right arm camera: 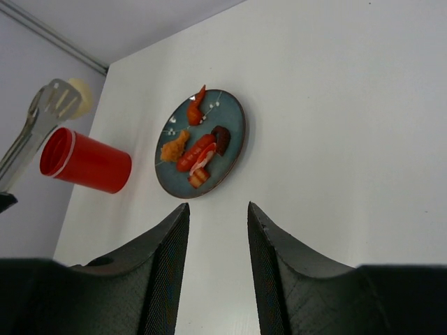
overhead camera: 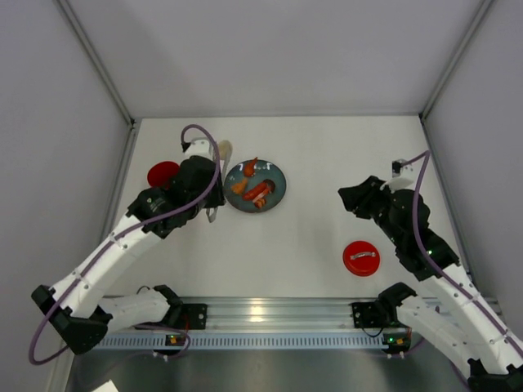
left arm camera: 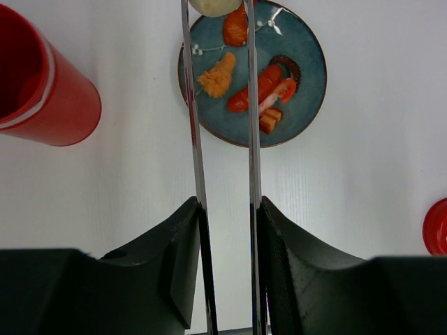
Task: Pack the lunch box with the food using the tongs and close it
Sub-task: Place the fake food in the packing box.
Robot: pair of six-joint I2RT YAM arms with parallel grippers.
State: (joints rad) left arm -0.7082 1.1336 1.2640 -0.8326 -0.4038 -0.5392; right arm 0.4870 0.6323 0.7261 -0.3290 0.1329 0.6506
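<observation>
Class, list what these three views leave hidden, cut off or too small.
- Left wrist view: the top edge cuts off the tips of the tongs and most of the pale round slice.
- Left wrist view: the left edge crops the lunch box, hiding part of its rim; the right edge crops the lid.
- Top view: the left arm covers most of the tongs and part of the lunch box.

The lunch box (right arm camera: 87,164) and lid (overhead camera: 360,258) are red, the plate (left arm camera: 309,50) teal with white flecks, the tongs (left arm camera: 198,160) silver.

No readable text anywhere, lunch box (left arm camera: 49,105) bears no lettering (lid (overhead camera: 360,258) neither)
</observation>
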